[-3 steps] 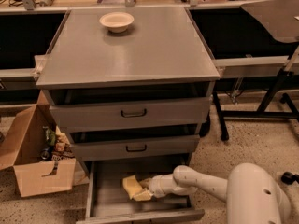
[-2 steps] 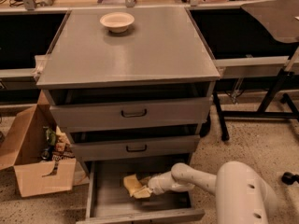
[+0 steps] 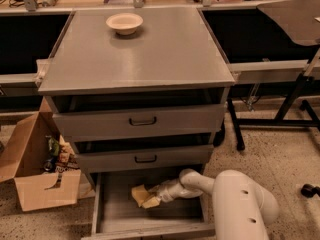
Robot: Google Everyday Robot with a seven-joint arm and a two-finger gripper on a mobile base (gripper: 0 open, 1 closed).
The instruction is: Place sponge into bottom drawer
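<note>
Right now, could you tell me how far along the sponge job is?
Done: the bottom drawer stands open and the sponge is inside it. In hand: the tool is down in the drawer, against the sponge. Left: backing out.

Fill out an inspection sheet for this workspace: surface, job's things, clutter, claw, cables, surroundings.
Surface: flat grey cabinet top, bearing a round cream bowl near its back left.
Job's things: pale-yellow foam sponge inside the pulled-out grey bottom drawer, near its middle.
Clutter: open cardboard box holding small items, on the floor left of the cabinet.
Claw: claw inside the bottom drawer at the sponge's right side; white arm reaches in from the right.
Cables: dark cables on the bench at the back left.
Surroundings: two upper grey drawers with dark handles, slightly open; black table legs at right; speckled floor.
</note>
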